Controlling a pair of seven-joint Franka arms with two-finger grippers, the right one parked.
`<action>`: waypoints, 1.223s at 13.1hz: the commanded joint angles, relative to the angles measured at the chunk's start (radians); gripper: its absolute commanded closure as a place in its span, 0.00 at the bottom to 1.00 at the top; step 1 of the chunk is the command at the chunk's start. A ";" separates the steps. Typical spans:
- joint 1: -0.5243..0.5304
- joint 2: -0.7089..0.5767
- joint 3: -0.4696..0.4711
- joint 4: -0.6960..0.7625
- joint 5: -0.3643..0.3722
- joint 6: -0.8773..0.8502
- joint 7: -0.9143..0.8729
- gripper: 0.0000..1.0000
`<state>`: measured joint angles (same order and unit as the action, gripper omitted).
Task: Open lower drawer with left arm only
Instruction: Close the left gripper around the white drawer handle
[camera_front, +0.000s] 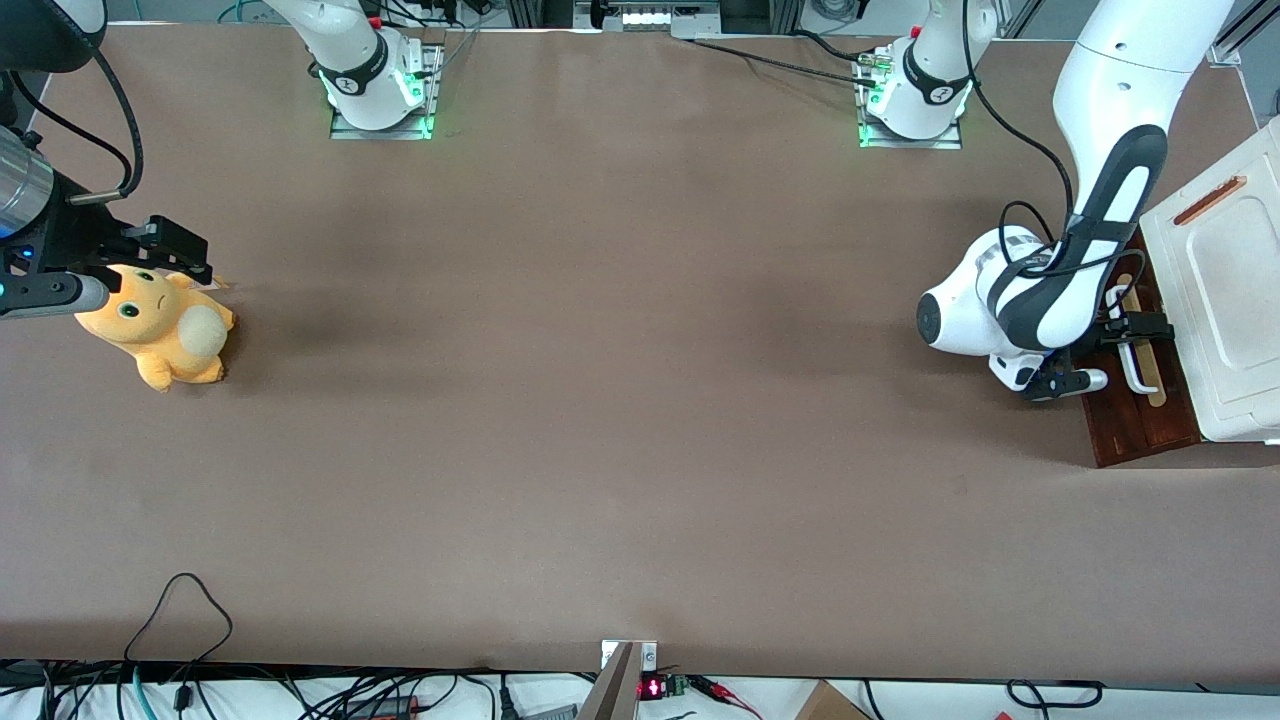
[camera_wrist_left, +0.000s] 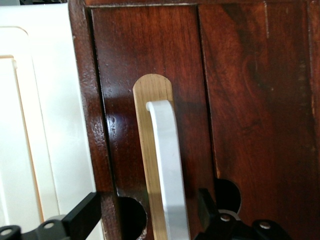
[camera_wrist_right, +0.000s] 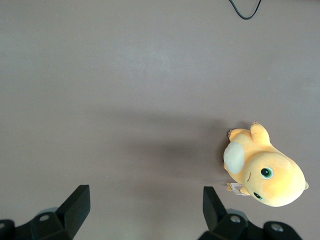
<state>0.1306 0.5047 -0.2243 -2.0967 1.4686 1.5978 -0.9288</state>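
- Drawer sits at the working arm's end of the table, under the cream cabinet top; front view: left arm is low in front of it, gripper at the white handle.
- Left wrist view: fingers spread, straddling the handle without touching, lined up to clamp and pull.
- Right wrist view: only a plush toy on the table.

The cabinet sits at the bench's working-arm end. The gripper is at the lower drawer, its fingers around the handle. A plush toy lies at the parked arm's end.
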 joint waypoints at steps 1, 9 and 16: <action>0.047 0.015 -0.006 0.001 0.048 0.017 -0.001 0.14; 0.049 0.011 -0.006 0.000 0.048 0.027 0.021 0.14; 0.057 0.011 -0.006 -0.008 0.050 0.028 0.021 0.20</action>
<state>0.1515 0.5086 -0.2293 -2.0976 1.4881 1.6030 -0.9226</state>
